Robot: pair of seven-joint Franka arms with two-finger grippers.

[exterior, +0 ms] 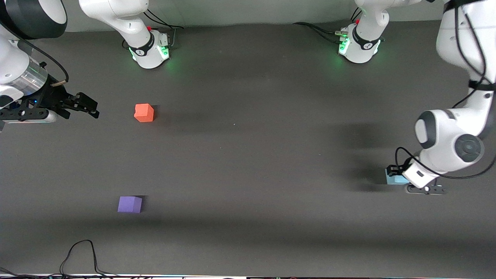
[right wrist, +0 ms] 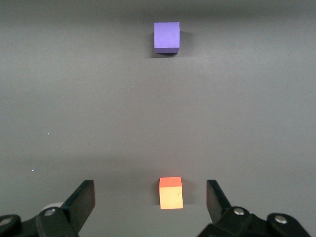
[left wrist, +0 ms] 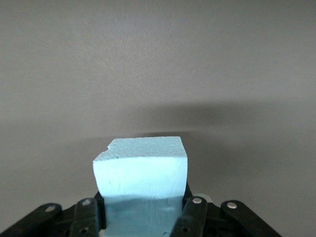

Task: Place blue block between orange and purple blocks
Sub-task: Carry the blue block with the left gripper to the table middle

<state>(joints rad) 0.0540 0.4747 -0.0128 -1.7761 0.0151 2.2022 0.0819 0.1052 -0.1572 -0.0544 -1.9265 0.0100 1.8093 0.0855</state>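
The pale blue block [exterior: 392,179] is in the air over the left arm's end of the table. My left gripper [exterior: 396,173] has lifted it, and its fingers press the two sides of the block [left wrist: 140,173] in the left wrist view. The orange block [exterior: 144,112] lies toward the right arm's end. The purple block [exterior: 130,204] lies nearer to the front camera than the orange one. My right gripper [exterior: 90,108] is open and empty, held above the table beside the orange block. Its wrist view shows the orange block [right wrist: 171,193] and the purple block [right wrist: 166,37].
The two arm bases [exterior: 149,50] [exterior: 358,46] stand along the table's edge farthest from the front camera. A black cable [exterior: 79,252] loops on the table at the edge nearest the front camera, at the right arm's end.
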